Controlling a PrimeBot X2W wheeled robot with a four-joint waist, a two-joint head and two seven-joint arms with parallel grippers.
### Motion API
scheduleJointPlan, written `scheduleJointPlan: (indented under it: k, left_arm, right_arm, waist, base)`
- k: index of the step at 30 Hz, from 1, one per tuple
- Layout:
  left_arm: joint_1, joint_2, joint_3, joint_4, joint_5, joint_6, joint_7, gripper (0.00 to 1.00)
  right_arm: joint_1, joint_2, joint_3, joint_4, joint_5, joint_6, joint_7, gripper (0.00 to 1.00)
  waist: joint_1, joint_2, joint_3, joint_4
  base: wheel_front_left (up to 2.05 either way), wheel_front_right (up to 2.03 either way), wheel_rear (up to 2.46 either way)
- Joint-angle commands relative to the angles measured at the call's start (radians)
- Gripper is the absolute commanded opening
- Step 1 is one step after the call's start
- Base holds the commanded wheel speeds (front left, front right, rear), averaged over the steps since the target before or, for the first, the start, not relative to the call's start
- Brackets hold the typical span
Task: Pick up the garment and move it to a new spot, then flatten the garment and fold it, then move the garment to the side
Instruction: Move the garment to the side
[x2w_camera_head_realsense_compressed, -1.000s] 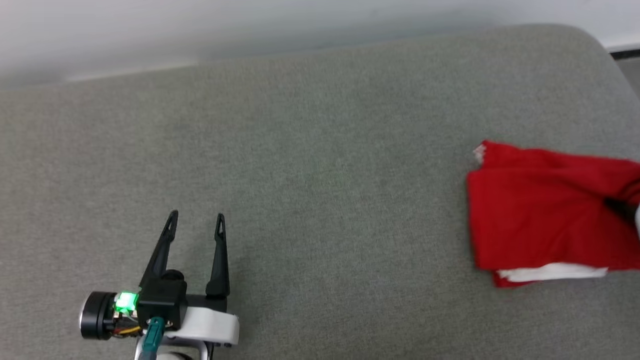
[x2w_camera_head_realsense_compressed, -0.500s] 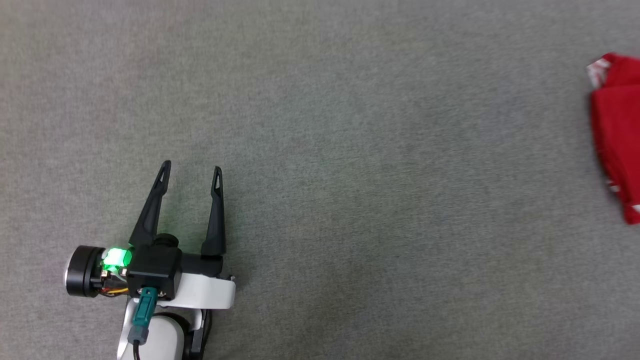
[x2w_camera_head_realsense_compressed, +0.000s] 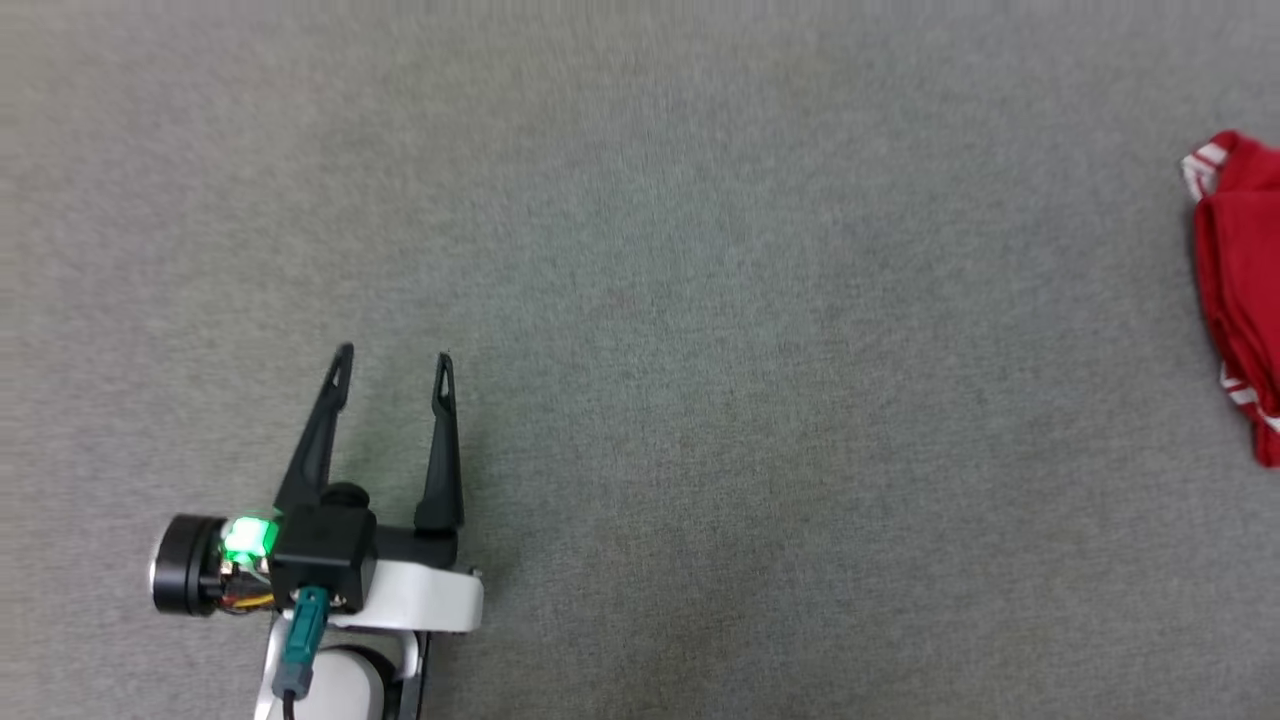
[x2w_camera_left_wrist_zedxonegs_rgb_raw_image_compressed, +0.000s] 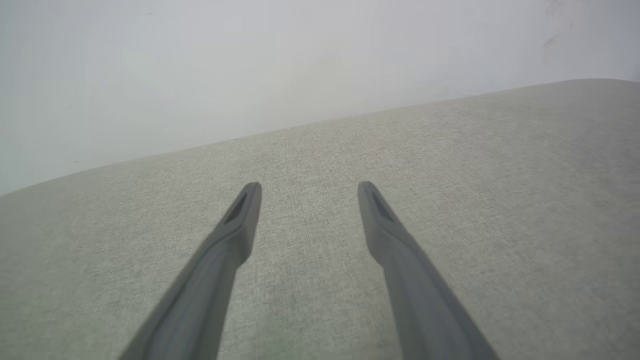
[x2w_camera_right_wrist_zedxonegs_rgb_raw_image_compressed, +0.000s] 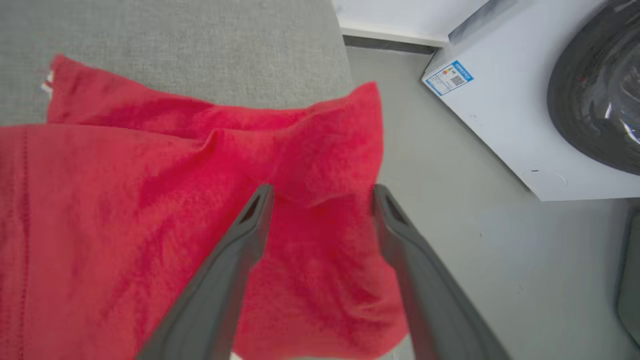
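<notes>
Left gripper (x2w_camera_head_realsense_compressed: 393, 355) is idle low on the left side, fingers spread wide, nothing between them, just grey upholstery under it. Right gripper (x2w_camera_right_wrist_zedxonegs_rgb_raw_image_compressed: 322, 189) is also spread wide over the garment (x2w_camera_right_wrist_zedxonegs_rgb_raw_image_compressed: 125, 200). A raised fold of red cloth sits between the fingers, but neither finger pinches it, so I read it as not gripped. The garment lies at the far right end of the padded surface (x2w_camera_head_realsense_compressed: 640, 300). It is bunched into layers, with the striped trim (x2w_camera_head_realsense_compressed: 1205, 165) showing at its upper corner in the head view. In the right wrist view one red corner seems to overhang the surface's edge above the floor (x2w_camera_right_wrist_zedxonegs_rgb_raw_image_compressed: 450, 225). Handling guess: light, limp jersey with no stiffness. It will sag and drag, and the layers will slide over each other. Better to pinch through all layers at a folded edge or corner, not mid-panel, or only the top layer comes up. The surface is a grey woven cushion with some friction, so expect cloth to catch on a drag. For the room: pale wall (x2w_camera_left_wrist_zedxonegs_rgb_raw_image_compressed: 250, 60) behind, and a white appliance (x2w_camera_right_wrist_zedxonegs_rgb_raw_image_compressed: 500, 125) with a dark round door on the floor just off the right end.
</notes>
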Motion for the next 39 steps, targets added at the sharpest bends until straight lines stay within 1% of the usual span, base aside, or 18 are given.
scheduleJointPlan:
  k: [1, 4, 8, 11, 14, 15, 17, 21, 25, 29, 34, 39]
  left_arm:
    - [0.019, -0.005, -0.003, 0.005, -0.006, 0.007, -0.002, 1.0]
    - [0.052, -0.013, 0.002, 0.011, -0.014, 0.014, -0.002, 1.0]
    - [0.098, -0.018, 0.011, 0.019, -0.022, 0.017, -0.002, 1.0]
    - [0.131, -0.021, 0.018, 0.024, -0.027, 0.017, -0.002, 1.0]
    - [0.161, -0.024, 0.025, 0.03, -0.026, 0.018, -0.002, 1.0]
    - [0.161, -0.024, 0.025, 0.03, -0.026, 0.018, -0.002, 1.0]
    - [0.176, -0.026, 0.027, 0.033, -0.026, 0.016, -0.002, 1.0]
    - [0.202, -0.029, 0.03, 0.039, -0.026, 0.011, -0.002, 1.0]
    - [0.216, -0.032, 0.032, 0.047, -0.026, 0.002, -0.002, 1.0]
    - [0.225, -0.037, 0.035, 0.06, -0.03, -0.001, -0.002, 1.0]
    - [0.238, -0.044, 0.042, 0.072, -0.036, -0.007, -0.002, 1.0]
    - [0.247, -0.048, 0.054, 0.083, -0.04, -0.018, -0.002, 1.0]
  right_arm:
    - [0.021, -0.012, -0.008, -0.02, -0.011, -0.001, -0.047, 1.0]
    - [0.039, -0.013, -0.045, -0.067, -0.04, -0.001, -0.161, 1.0]
    - [0.071, 0.025, -0.111, -0.144, -0.107, -0.001, -0.344, 1.0]
    - [0.113, 0.089, -0.181, -0.209, -0.166, -0.001, -0.465, 1.0]
    - [0.182, 0.18, -0.258, -0.296, -0.232, -0.001, -0.548, 1.0]
    - [0.182, 0.18, -0.258, -0.296, -0.232, -0.001, -0.548, 1.0]
    - [0.24, 0.249, -0.302, -0.366, -0.268, -0.001, -0.572, 1.0]
    - [0.371, 0.377, -0.344, -0.514, -0.322, -0.001, -0.596, 1.0]
    - [0.5, 0.488, -0.354, -0.626, -0.354, -0.001, -0.606, 1.0]
    - [0.626, 0.579, -0.343, -0.686, -0.37, -0.001, -0.607, 1.0]
    - [0.758, 0.65, -0.337, -0.704, -0.361, -0.001, -0.609, 1.0]
    - [0.847, 0.687, -0.351, -0.702, -0.362, -0.001, -0.612, 1.0]
  waist:
    - [-0.0001, 0.0, -0.068, 0.013]
    - [-0.0001, 0.0, -0.129, 0.021]
    - [-0.0001, 0.0, -0.205, 0.029]
    - [-0.0001, 0.0, -0.255, 0.037]
    - [-0.0001, 0.0, -0.302, 0.048]
    - [-0.0001, 0.0, -0.302, 0.048]
    - [-0.0001, 0.0, -0.329, 0.059]
    - [-0.0001, 0.0, -0.37, 0.081]
    - [-0.0001, 0.0, -0.399, 0.099]
    - [-0.0001, 0.0, -0.424, 0.114]
    - [-0.0001, 0.0, -0.44, 0.128]
    - [-0.0001, 0.0, -0.45, 0.137]
  base:
    - [0.0, 0.0, 0.0]
    - [0.0, 0.0, 0.0]
    - [0.0, 0.0, 0.0]
    - [0.0, 0.0, 0.0]
    - [0.0, 0.0, 0.0]
    - [0.0, 0.0, 0.0]
    - [0.0, 0.0, 0.0]
    - [0.0, 0.0, 0.0]
    - [0.0, 0.0, 0.0]
    - [0.0, 0.0, 0.0]
    - [0.0, 0.0, 0.0]
    - [0.0, 0.0, 0.0]
